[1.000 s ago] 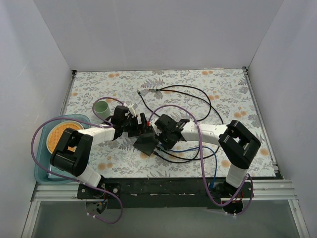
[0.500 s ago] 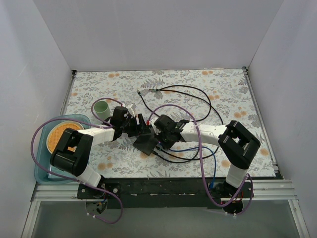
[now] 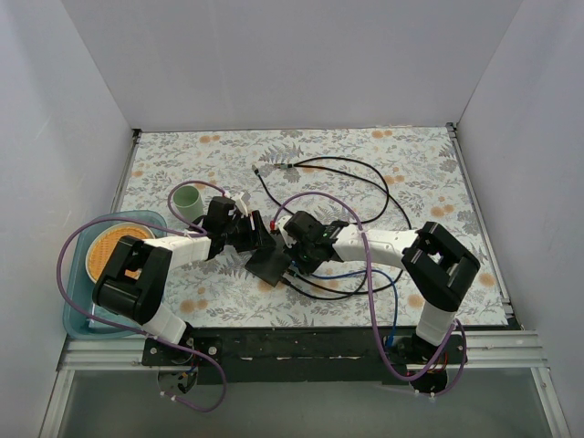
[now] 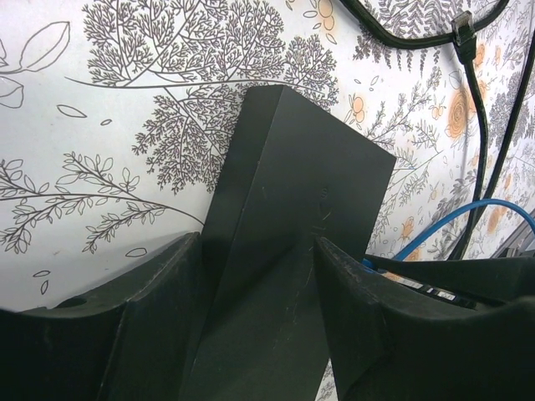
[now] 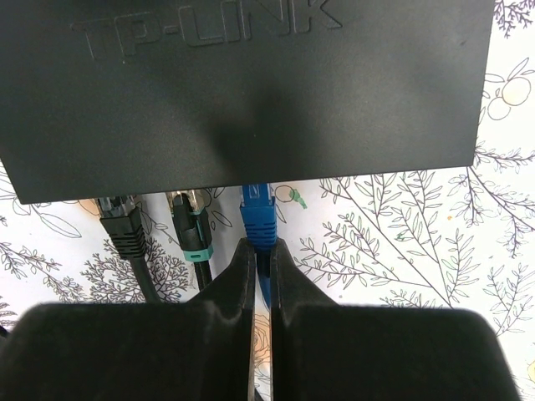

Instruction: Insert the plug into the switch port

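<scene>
Right wrist, plug [image 5: 258,213] lengthwise into switch [image 5: 251,92], apparently

We're in a robotics lab test cell here: plain white panels [image 3: 301,55] box in a floral-print table [image 3: 429,173]. The left arm [image 3: 137,274] and right arm [image 3: 438,265], white and black, are bolted to a black rail [image 3: 292,345] on aluminium framing [image 3: 497,351] at the near edge. Purple cables [image 3: 62,265] loop loose off them.

switch box [image 5: 251,83]: matt dark grey plastic, faint scratches, embossed lettering
blue plug [image 5: 258,215]: smooth, slightly glossy plastic
right fingers [image 5: 125,351]: matt black plastic, finely grained
table cover [image 5: 401,234]: smooth, matt, printed
</scene>
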Robot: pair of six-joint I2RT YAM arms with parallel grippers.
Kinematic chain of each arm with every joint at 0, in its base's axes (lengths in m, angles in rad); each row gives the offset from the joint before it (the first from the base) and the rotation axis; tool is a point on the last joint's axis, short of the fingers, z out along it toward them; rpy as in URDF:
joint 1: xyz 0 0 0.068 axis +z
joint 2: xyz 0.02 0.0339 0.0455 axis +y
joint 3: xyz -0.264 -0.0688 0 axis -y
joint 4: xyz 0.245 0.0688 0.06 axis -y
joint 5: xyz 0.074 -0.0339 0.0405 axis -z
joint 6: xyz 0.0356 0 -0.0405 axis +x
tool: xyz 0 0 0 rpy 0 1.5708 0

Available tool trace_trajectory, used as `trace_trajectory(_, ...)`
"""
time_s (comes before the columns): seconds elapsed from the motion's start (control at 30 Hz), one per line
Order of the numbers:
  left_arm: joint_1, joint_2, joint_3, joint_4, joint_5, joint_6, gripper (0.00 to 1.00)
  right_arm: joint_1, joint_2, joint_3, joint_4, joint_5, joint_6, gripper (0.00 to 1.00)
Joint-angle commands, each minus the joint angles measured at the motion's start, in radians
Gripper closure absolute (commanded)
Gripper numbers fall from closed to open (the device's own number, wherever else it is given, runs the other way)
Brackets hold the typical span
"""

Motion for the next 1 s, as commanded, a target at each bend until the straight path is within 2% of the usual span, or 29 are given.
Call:
trace_trajectory(0.0,-0.093,-0.008,0.000,-0.032,0.309,-0.074,0.52,0.010,0.045,0.080,0.377,-0.020,0.022,0.99)
trace_trajectory(0.6,-0.200,-0.031,0.009,-0.058,0.384,-0.089,0.57,0.011,0.121,0.168,0.377,-0.057,0.029,0.99)
trace_trajectory(0.77,-0.200,-0.046,0.020,-0.130,0.332,-0.051,0.57,0.010,0.098,0.146,0.379,-0.037,0.031,0.99)
trace_trajectory(0.9,-0.199,-0.051,0.032,-0.197,0.208,-0.034,0.51,0.010,0.076,0.126,0.354,-0.033,0.029,0.99)
trace_trajectory(0.93,-0.197,-0.049,0.035,-0.208,0.150,-0.040,0.43,0.010,0.072,0.122,0.340,-0.008,0.028,0.99)
trace_trajectory(0.97,-0.196,-0.049,0.042,-0.217,0.127,-0.045,0.40,0.010,0.072,0.116,0.331,-0.008,0.026,0.99)
